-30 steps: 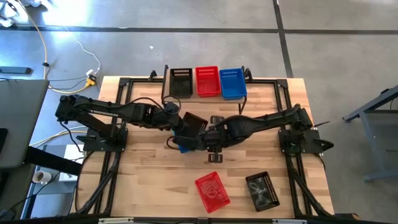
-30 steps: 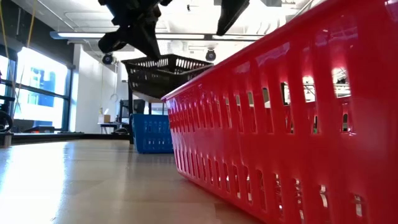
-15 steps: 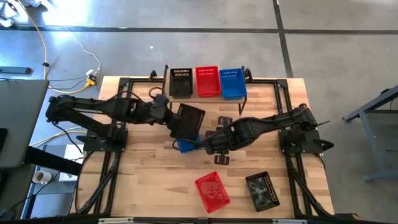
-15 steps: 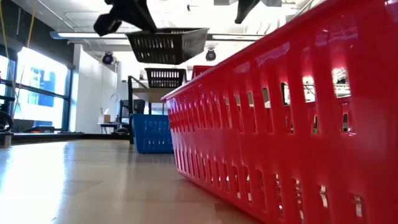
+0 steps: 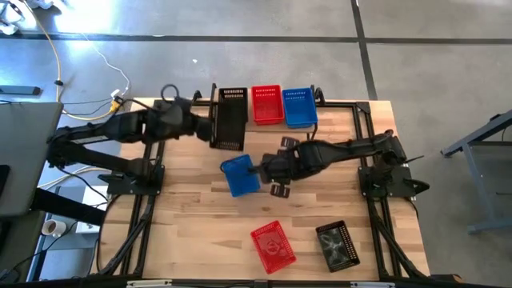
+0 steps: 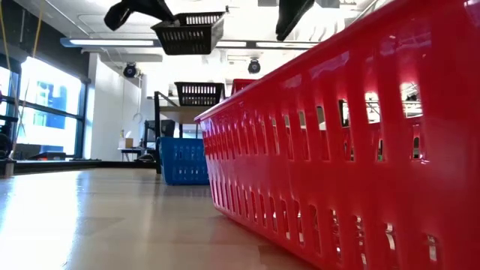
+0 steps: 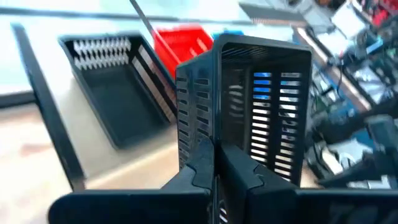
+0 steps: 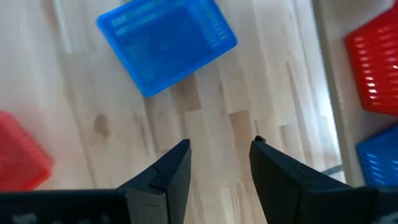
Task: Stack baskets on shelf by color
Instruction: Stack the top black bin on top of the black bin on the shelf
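Left pincer: clamped on the wall of a black basket, held in the air just in front of the shelf, near the black basket on the shelf.
Right pincer: fingers apart, gripping nothing, just beside the blue basket on the table.
Shelf: black, red basket and blue basket, side by side.
Table, near edge: second red basket, second black basket, apart.
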Tool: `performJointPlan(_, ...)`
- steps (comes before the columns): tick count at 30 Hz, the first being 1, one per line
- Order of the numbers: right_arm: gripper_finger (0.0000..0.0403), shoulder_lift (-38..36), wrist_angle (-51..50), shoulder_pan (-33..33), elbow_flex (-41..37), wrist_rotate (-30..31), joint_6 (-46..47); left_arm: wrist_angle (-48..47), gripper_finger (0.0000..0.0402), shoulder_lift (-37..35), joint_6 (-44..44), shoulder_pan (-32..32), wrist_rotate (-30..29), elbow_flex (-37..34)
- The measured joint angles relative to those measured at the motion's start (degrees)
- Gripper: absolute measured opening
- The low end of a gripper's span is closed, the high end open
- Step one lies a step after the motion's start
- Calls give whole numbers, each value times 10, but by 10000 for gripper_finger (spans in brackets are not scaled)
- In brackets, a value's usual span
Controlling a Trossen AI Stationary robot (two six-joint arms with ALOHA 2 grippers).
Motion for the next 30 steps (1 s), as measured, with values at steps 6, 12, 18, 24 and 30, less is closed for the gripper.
performJointPlan(6,149,0,-1,-44,0,15,0,48,0,-10,65,99,73,0)
performJointPlan(12,149,-8,-8,-92,0,27,-4,63,0,-8,109,185,134,0)
performJointPlan(18,149,-32,-15,-135,0,27,-14,67,0,-5,114,247,180,0)
performJointPlan(24,149,-65,-21,-181,0,24,-55,73,0,14,82,294,231,0)
performJointPlan(30,149,-92,-23,-233,0,15,-88,92,0,44,27,324,274,0)
